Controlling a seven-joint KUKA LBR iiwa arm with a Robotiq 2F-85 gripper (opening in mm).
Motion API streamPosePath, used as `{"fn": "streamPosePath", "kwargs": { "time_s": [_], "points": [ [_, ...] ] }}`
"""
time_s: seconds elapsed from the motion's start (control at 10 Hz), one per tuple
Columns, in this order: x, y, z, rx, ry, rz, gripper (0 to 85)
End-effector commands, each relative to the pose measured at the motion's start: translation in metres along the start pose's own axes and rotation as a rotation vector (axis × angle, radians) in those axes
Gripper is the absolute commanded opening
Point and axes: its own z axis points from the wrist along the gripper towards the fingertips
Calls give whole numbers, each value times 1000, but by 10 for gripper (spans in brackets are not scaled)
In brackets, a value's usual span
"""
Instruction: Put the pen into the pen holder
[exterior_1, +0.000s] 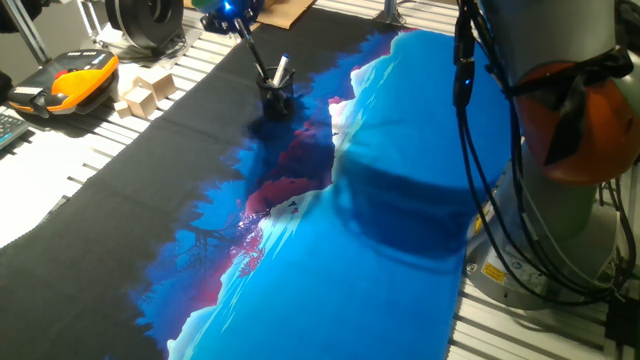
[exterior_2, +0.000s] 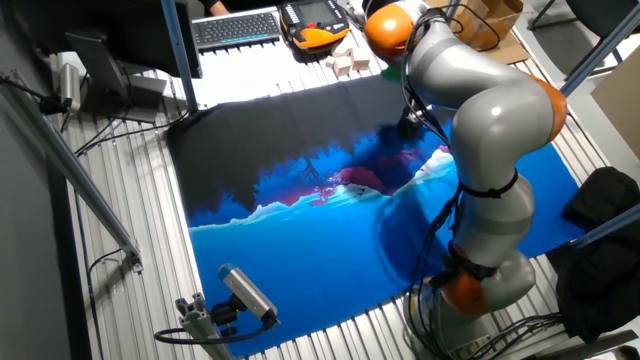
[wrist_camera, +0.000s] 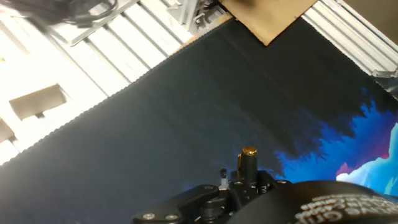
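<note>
A dark and blue printed mat (exterior_1: 330, 240) covers the ribbed metal surface (exterior_2: 110, 290). Pale wooden blocks (exterior_1: 145, 95) sit beside an orange and black handset (exterior_1: 75, 82). A keyboard (exterior_2: 236, 27) lies farther back, cardboard (wrist_camera: 268, 15) at the mat's edge.

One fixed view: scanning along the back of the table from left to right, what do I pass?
Orange-and-black handheld controller → pale wooden blocks → the pen holder, with the pen slanting up out of it to the left and a whitish pen standing in it → the robot's grey arm.
</note>
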Motion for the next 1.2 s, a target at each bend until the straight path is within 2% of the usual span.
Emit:
{"fn": "streamPosePath", "kwargs": {
  "time_s": [0.0,0.1,0.2,0.3,0.4,0.6,0.7,0.8,1.1],
  "points": [
    [0,0,0,1,2,1,0],
    [0,0,0,-10,4,-9,0],
    [0,0,0,-35,12,-28,0],
    [-4,-1,0,-66,22,-51,0],
    [-16,-5,-1,-73,22,-64,0],
    [-29,-10,0,-76,19,-73,0],
    [-34,-11,1,-68,15,-66,0],
    [-39,-10,4,-43,2,-52,0],
    [-48,-7,13,-32,-12,-27,0]
  ]
}}
